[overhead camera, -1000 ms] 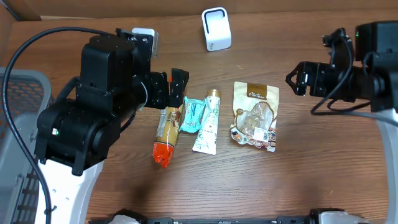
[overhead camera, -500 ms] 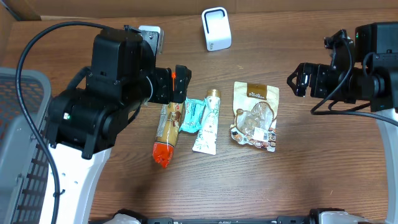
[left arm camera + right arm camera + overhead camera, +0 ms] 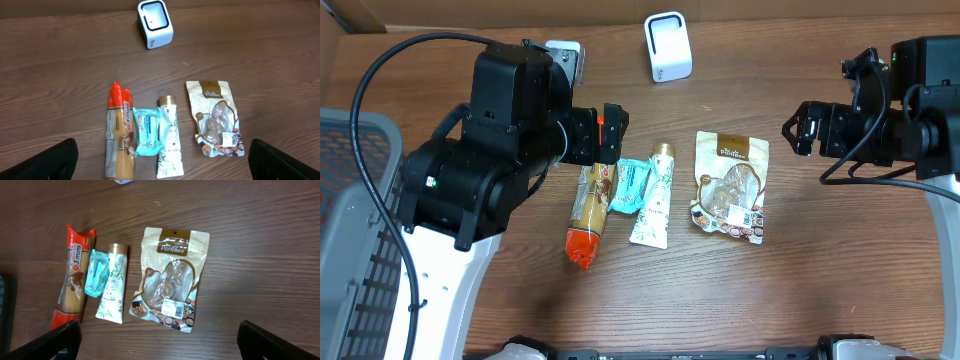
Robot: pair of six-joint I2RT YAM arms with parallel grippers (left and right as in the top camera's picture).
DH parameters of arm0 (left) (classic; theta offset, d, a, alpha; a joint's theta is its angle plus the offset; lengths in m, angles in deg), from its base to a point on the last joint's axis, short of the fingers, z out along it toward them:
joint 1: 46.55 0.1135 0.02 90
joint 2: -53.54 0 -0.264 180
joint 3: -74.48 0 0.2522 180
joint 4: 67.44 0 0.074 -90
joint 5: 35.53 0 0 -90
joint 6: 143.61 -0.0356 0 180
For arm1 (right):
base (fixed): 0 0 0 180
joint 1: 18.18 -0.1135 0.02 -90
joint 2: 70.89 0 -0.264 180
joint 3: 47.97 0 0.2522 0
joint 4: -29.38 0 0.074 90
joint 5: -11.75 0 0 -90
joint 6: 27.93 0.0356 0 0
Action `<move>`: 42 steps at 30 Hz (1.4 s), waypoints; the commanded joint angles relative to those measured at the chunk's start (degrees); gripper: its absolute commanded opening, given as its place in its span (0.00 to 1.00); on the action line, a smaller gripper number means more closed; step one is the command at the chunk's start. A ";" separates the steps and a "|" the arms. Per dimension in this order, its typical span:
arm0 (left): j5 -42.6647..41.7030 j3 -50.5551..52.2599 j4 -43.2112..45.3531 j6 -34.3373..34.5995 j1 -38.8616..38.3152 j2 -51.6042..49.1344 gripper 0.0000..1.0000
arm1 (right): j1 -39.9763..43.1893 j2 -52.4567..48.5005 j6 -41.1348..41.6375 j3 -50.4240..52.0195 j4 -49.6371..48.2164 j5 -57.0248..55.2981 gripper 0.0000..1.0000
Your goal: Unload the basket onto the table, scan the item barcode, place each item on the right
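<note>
Lengthwise, the nut pouch (image 3: 730, 187) points header-first toward the scanner (image 3: 667, 46); left hand (image 3: 609, 133) and right hand (image 3: 794, 127) gape empty.

The left arm (image 3: 485, 170) has swung toward 1 o'clock, most of the way in the first half second and only a little after that. Its pincer (image 3: 606, 133) now sits slightly nearer 12 o'clock over the tabletop (image 3: 820, 280), and more of the grey basket (image 3: 355, 200) shows at 9 o'clock.
</note>
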 commanded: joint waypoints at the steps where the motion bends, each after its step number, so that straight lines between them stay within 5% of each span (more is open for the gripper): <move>1: 0.79 -0.09 0.02 -1.36 0.24 -0.31 1.00 | -0.20 -0.17 0.17 -0.24 -0.09 -0.37 1.00; 14: 0.79 -0.09 0.02 -1.36 0.24 -0.31 0.99 | -0.28 -4.20 0.22 0.59 0.66 -0.33 1.00; 23: 0.79 -0.09 0.00 -1.36 0.24 -0.31 1.00 | -1.86 -7.32 -0.24 10.14 -5.38 0.72 1.00; 33: 0.79 -0.09 0.02 -1.36 0.24 -0.31 1.00 | 9.60 -15.26 -10.29 26.80 -19.08 22.34 1.00; 42: 0.79 -0.09 0.02 -1.36 0.24 -0.31 0.99 | 10.34 -26.80 -12.50 29.55 -24.61 27.23 0.95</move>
